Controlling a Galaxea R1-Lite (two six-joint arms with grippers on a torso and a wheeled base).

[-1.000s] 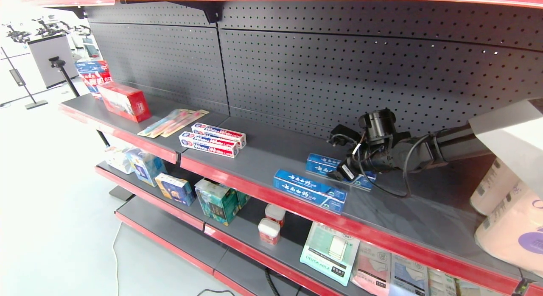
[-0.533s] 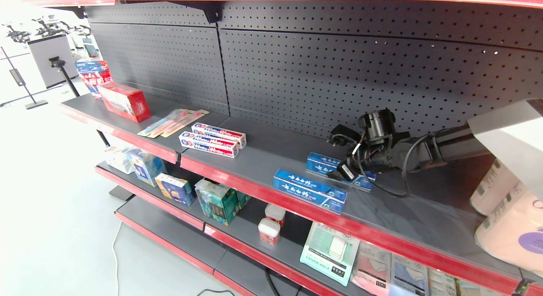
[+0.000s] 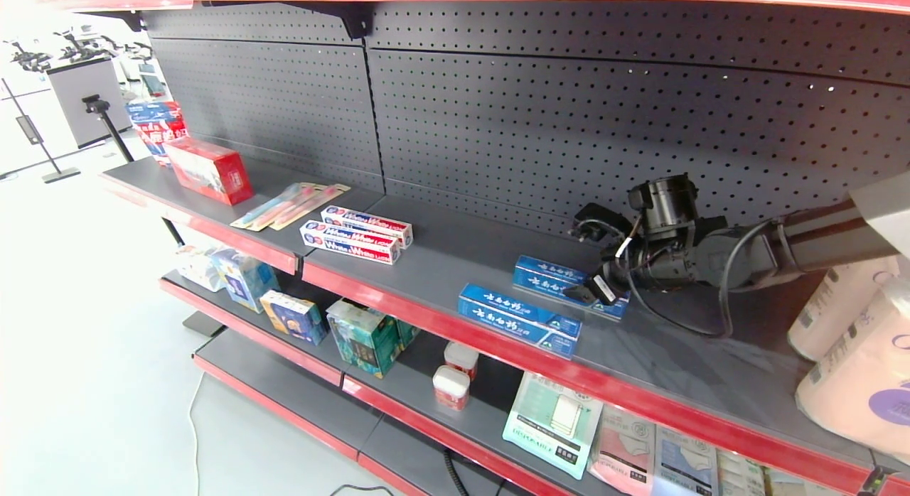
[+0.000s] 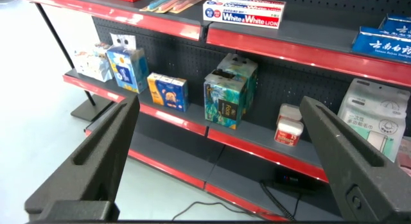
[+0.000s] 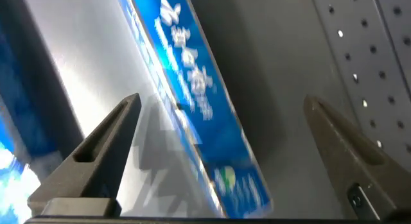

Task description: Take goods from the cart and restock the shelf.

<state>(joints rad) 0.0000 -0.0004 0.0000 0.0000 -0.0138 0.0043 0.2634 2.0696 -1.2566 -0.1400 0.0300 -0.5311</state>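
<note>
Right gripper (image 5: pixel 221 102), its fingers (image 5: pixel 96 160) spread wide and gripping nothing. The blue toothpaste box (image 5: pixel 192 89) lies flat on the shelf (image 3: pixel 455 247) in the gap between them, under the tips; whether either tip touches it cannot be told. Chief hazard, as judged: a withdrawal made too low would let a fingertip catch the end of the box and drag or slew it, since a light carton slides readily on smooth metal. Pushed sideways from the fingers toward the shelf front, it would meet the second blue box (image 3: pixel 519 317), which sits just beside it at the red lip (image 3: pixel 640 400) and could be nudged over the edge. The slack cable (image 3: pixel 682 322) looping behind the fingers could likewise sweep the shelf. The box itself is long, slim and glossy blue, with white print and a green patch near one end, and shows no dents. Left gripper (image 4: pixel 218 108), fingers likewise wide and empty, faces the lower shelves, well apart from the box.
</note>
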